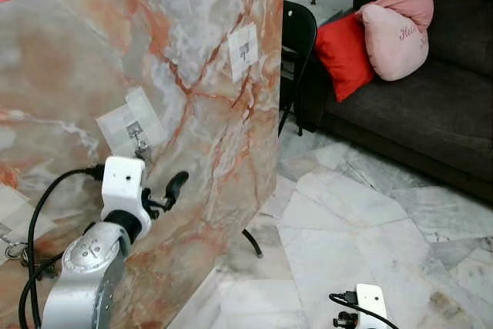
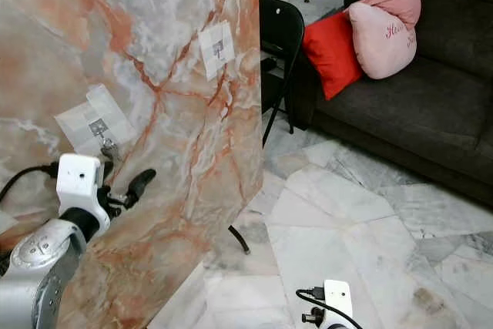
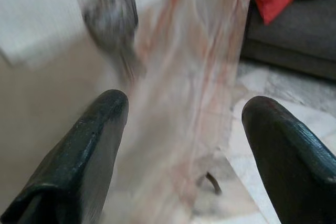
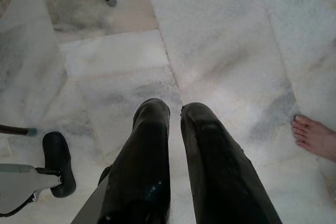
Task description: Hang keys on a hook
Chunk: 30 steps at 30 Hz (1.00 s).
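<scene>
I've got the left gripper (image 1: 166, 190) raised up close to the marble board (image 1: 200, 59), fingers spread wide apart w/ nothing between them; wrist view shows the two black pads open and the keys (image 3: 113, 22) blurred just past them, hanging against the board. From the head cam the keys (image 1: 139, 142) look to be dangling off a small hook (image 1: 132, 127) stuck on a clear adhesive patch, just above my gripper, so I judge the hang is prob. done already, tho blur keeps me from swearing the ring is seated. Handling guess: small metal bunch, light, rigid pieces but loose on the ring, so they'll swing and clink if I bump them; slick metal, best pinched at the ring or flat of a key, not the dangling tips. The adhesive patch looks like the weak point, so no tugging downward. A 2nd hook (image 1: 244, 50) sits higher up and toward the right of the board, bare as far as I can tell. Right gripper (image 4: 176, 116) hangs low over the marble floor (image 4: 236, 40), fingers pressed nearly together, holding nothing; a person's bare foot (image 4: 315, 136) is near it. No containers here. Dark sofa (image 1: 431, 105) w/ red cushion (image 1: 344, 53) and pink cushion (image 1: 397, 30) beyond.
</scene>
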Motion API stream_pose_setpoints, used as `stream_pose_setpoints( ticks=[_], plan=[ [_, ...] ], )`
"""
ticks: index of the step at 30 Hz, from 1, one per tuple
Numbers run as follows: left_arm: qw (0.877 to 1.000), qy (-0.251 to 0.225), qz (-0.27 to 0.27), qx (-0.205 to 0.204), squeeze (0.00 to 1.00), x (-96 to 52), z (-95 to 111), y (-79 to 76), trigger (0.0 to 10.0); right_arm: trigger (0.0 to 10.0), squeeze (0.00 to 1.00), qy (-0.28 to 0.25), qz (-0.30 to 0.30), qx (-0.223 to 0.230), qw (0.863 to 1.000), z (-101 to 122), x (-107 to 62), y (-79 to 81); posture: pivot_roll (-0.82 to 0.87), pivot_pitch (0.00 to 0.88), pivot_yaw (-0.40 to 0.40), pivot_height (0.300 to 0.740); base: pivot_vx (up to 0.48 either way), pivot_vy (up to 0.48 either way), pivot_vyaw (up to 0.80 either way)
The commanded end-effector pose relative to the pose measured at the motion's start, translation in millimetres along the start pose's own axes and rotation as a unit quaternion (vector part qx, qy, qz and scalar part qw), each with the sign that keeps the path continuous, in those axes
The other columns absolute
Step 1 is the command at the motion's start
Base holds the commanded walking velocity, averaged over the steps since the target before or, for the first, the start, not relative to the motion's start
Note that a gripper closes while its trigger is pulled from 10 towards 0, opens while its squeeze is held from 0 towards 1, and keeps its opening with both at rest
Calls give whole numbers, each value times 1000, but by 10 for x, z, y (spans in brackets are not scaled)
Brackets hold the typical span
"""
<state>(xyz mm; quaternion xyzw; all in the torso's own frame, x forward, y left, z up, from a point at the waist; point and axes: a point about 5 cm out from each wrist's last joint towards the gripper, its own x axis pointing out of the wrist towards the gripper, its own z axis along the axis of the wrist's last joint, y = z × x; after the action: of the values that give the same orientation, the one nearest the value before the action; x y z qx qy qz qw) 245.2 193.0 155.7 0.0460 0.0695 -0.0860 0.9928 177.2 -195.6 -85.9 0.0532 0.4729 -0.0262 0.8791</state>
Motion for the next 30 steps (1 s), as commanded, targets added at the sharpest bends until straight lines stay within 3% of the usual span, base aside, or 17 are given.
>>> stream_pose_setpoints(
  ticks=[1, 4, 8, 10, 13, 15, 18, 22, 24, 29, 30],
  plan=[
    [1000, 11, -23, 5, 0, -21, -96, -4, 10000, 10000, 0, 6, 0, 5, 1000, -34, -3, 4, -1, 26, -8, 740, 0, 0, 0],
    [995, 58, -68, 45, 0, -103, -359, -7, 10000, 10000, 0, 6, 1, 6, 1000, -35, -3, 9, -1, 29, -8, 740, 0, 0, 0],
    [992, 89, -74, 51, 0, -145, -547, 31, 10000, 10000, 0, 6, 1, 7, 1000, -36, -2, 12, -1, 29, -5, 740, 0, 0, 0],
    [987, 123, -52, 85, 0, -165, -763, 108, 10000, 10000, 0, 6, 1, 8, 1000, -35, -2, 13, 0, 28, -6, 740, 0, 0, 0],
    [982, 165, -52, 82, 0, -224, -1134, 106, 10000, 10000, 0, 6, 1, 9, 1000, -32, -1, 18, 0, 29, -3, 740, 0, 0, 0],
    [977, 180, -68, 93, 0, -257, -1253, 68, 10000, 10000, 0, 6, 1, 9, 1000, -30, 0, 21, -4, 29, -3, 740, 0, 0, 0],
    [975, 192, -85, 77, 0, -298, -1392, 13, 10000, 10000, 0, 5, 1, 10, 1000, -29, 0, 21, -4, 29, -3, 740, 0, 0, 0],
    [955, 238, -97, 146, 0, -373, -1667, 25, 10000, 10000, 0, 5, 0, 11, 1000, -30, 0, 19, -6, 28, 0, 740, 0, 0, 0],
    [956, 249, -78, 134, 0, -402, -1784, 79, 10000, 10000, 0, 5, 0, 12, 1000, -30, 0, 20, -5, 28, -1, 740, 0, 0, 0],
    [939, 301, -50, 159, 0, -528, -2051, 203, 10000, 10000, 0, 5, 0, 10, 1000, -31, 0, 17, 0, 30, -3, 740, 0, 0, 0],
    [933, 326, -21, 151, 0, -579, -2144, 253, 10000, 10000, 0, 5, -1, 10, 1000, -31, -1, 15, 0, 30, -3, 740, 0, 0, 0]
  ],
)
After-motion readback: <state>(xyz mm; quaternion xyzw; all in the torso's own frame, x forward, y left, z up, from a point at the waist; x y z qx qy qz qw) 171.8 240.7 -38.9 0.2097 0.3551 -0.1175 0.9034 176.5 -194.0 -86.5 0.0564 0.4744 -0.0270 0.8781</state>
